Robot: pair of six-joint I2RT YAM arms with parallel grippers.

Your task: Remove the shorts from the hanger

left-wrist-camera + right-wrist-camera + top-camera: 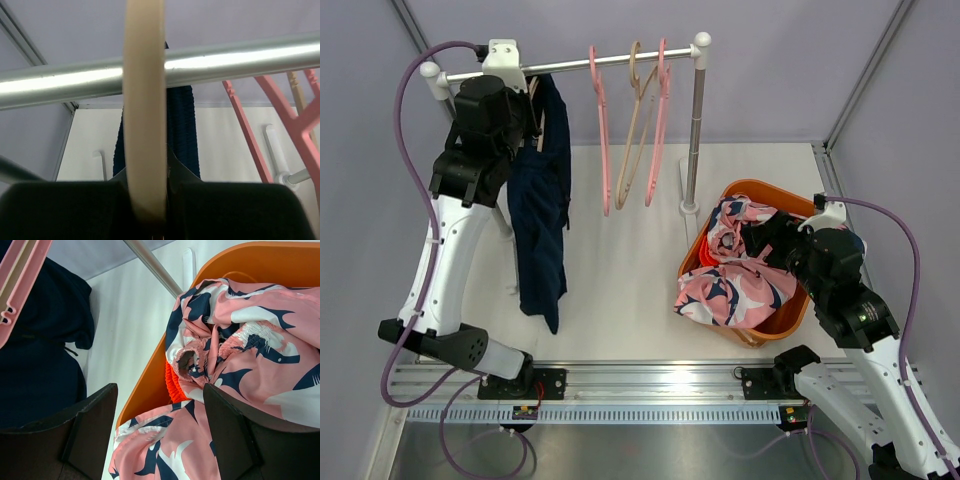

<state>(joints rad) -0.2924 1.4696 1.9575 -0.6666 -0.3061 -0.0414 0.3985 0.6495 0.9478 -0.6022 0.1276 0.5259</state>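
- Shorts first: the navy shorts (pixel 540 230) hang at about 10 o'clock in the top view. They are on the beige hanger (pixel 144 100), which is hooked over the rail (pixel 240 60).
- Your left gripper (pixel 145 200) is squeezed tight on that hanger's hook, just under the rail.
- Your right gripper (pixel 160 410) has its fingers wide apart and holds nothing. It hangs over the orange basket (pixel 760 188) at about 4 o'clock.
- The pink shorts (pixel 740 290) lie in the basket. A bit of the orange shorts (pixel 172 385) peeks out under them. I cannot find the light blue pair.
- Watch out: if you pull sideways and not up, the hook may catch on the rail and shake the whole rack.
- The hook is smooth and round, so it may slip or spin in the grip.
- The pink hangers (pixel 603 130) at 12 o'clock hang near. A wide swing may knock them.
- The navy shorts are long and soft. If you carry them too low, they may drag on the table (pixel 620 280) or slide off far from the basket.
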